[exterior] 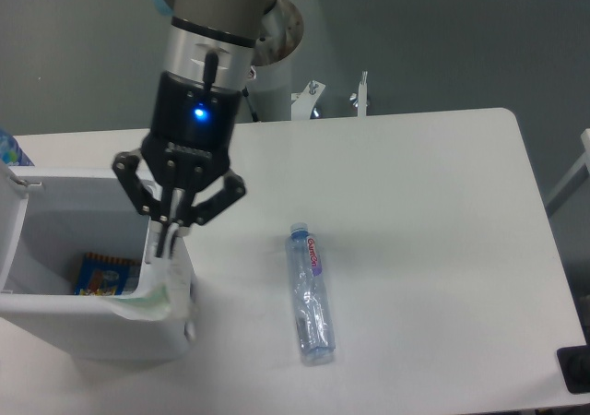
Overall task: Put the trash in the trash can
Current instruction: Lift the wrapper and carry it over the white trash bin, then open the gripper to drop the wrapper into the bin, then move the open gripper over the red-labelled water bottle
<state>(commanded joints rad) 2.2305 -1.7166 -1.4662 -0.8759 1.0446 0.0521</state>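
My gripper (169, 242) is shut on the white wrapper with green trim (152, 297), which hangs from the fingertips over the right rim of the trash can (55, 327). That white bin with a grey interior stands at the table's front left. The clear plastic water bottle (309, 291) with its pink-and-blue label lies flat on the table to the right of the bin, apart from the gripper.
A blue multicoloured snack packet (100, 275) lies on the floor of the bin. The arm's base stands at the table's far edge. A dark object (575, 370) sits at the front right corner. A blue item (9, 148) shows at the far left edge.
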